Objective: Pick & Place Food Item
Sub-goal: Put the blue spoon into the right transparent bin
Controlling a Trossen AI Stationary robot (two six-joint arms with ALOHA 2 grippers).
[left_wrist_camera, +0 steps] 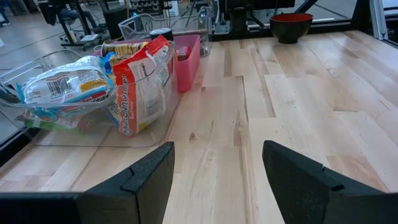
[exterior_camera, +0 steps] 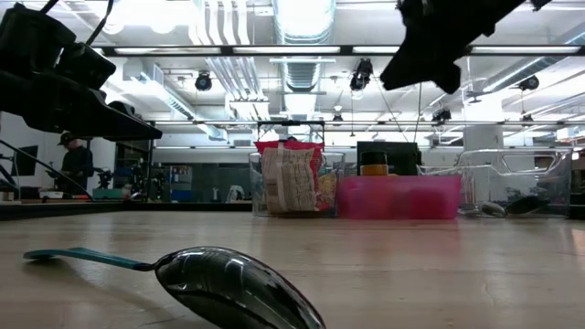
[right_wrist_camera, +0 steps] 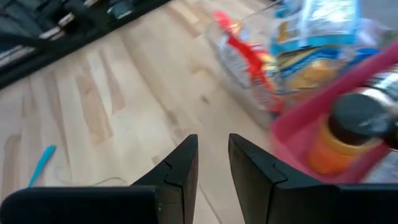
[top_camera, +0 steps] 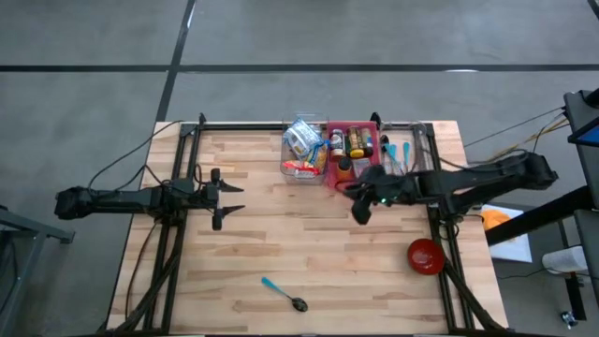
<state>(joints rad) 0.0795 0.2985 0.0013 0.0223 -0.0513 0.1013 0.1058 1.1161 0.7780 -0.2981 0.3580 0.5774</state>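
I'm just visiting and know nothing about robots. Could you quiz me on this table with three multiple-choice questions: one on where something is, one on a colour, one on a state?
1. Where does the spoon lie?
A. in the pink bin
B. on the bare table near the front edge
C. inside the bowl

2. What colour is the bowl?
A. red
B. blue
C. white

3. What is the left gripper holding?
A. a snack bag
B. the spoon
C. nothing

Answers: 1 B, it lies alone on the wood, far from the bins. 2 A, it shows red by the right arm. 3 C, its fingers stand apart with only table between them.
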